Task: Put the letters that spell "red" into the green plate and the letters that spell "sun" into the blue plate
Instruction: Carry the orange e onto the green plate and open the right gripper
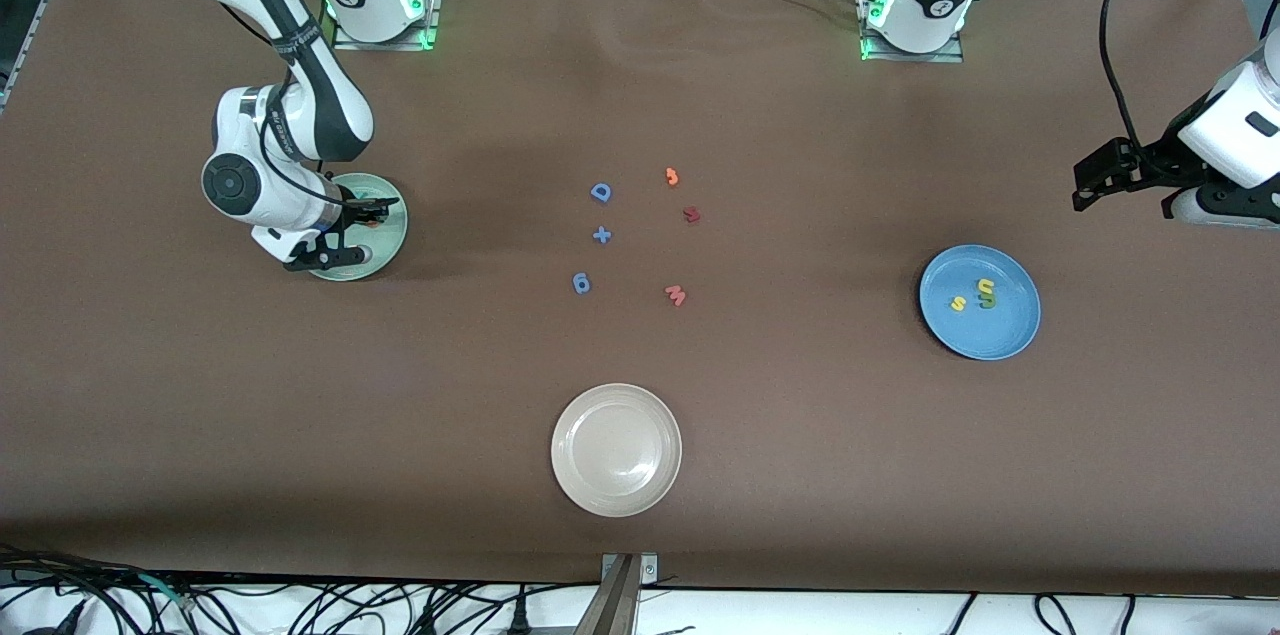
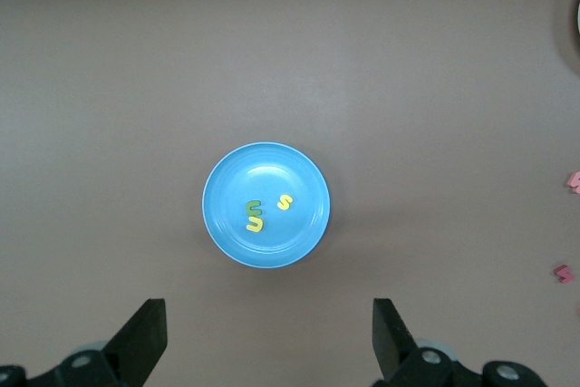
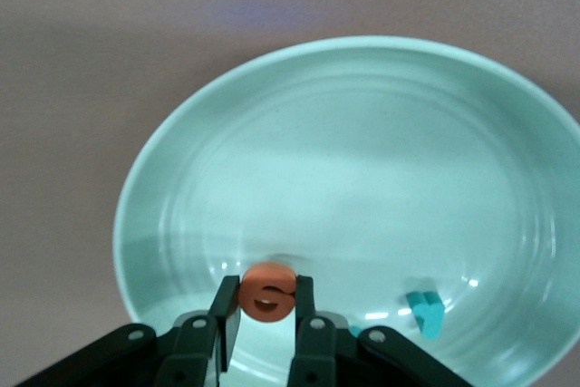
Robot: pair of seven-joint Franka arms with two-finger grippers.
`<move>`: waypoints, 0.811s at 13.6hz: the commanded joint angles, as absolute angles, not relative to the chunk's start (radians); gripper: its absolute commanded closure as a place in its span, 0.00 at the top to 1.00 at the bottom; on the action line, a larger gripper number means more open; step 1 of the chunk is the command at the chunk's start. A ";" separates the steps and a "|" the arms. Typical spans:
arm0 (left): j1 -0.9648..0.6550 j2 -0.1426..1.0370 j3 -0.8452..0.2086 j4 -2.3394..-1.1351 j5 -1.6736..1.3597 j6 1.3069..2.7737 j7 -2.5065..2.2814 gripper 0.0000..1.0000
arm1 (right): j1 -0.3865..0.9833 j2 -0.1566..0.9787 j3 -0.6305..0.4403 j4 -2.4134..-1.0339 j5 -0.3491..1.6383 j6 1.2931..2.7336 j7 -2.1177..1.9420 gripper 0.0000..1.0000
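Note:
My right gripper (image 3: 267, 301) hangs low over the green plate (image 3: 362, 133), shut on the orange e (image 3: 267, 292), which sits upright between its fingertips. A teal letter (image 3: 426, 312) lies in that plate beside the gripper; I cannot tell which letter it is. In the front view the right gripper (image 1: 368, 215) covers much of the green plate (image 1: 390, 195). The blue plate (image 1: 1010, 330) holds the yellow s (image 1: 957, 304), a yellow arch (image 1: 985, 288) and a green arch (image 1: 989, 301). My left gripper (image 1: 1090, 185) waits open and empty, high over the left arm's end of the table, with the blue plate (image 2: 272, 169) below it.
A cream-white plate (image 1: 616, 450) sits near the front edge. Loose letters lie mid-table: a blue D (image 1: 600, 192), a blue plus (image 1: 601, 235), a blue 6 (image 1: 581, 283), an orange 3 (image 1: 672, 177), a dark red piece (image 1: 691, 214) and a red w (image 1: 676, 294).

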State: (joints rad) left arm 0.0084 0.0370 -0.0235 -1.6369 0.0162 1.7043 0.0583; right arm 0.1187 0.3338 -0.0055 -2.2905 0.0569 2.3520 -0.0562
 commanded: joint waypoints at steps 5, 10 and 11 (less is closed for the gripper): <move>0.012 0.052 -0.023 -1.605 0.000 1.680 0.061 1.00 | 0.123 0.350 -0.006 -2.310 0.080 2.396 -0.083 0.64; 0.014 0.052 -0.023 -1.605 0.000 1.680 0.061 1.00 | 0.123 0.287 -0.006 -2.283 0.080 2.301 -0.067 0.84; 0.014 0.052 -0.023 -1.605 0.000 1.680 0.061 1.00 | 0.123 0.267 -0.006 -2.263 0.080 2.258 -0.067 0.84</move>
State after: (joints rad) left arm 0.0085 0.0384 -0.0234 -1.6369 0.0162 1.7043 0.0583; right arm 0.1205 0.3279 -0.0049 -2.2806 0.0574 2.3346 -0.0563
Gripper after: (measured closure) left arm 0.000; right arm 0.163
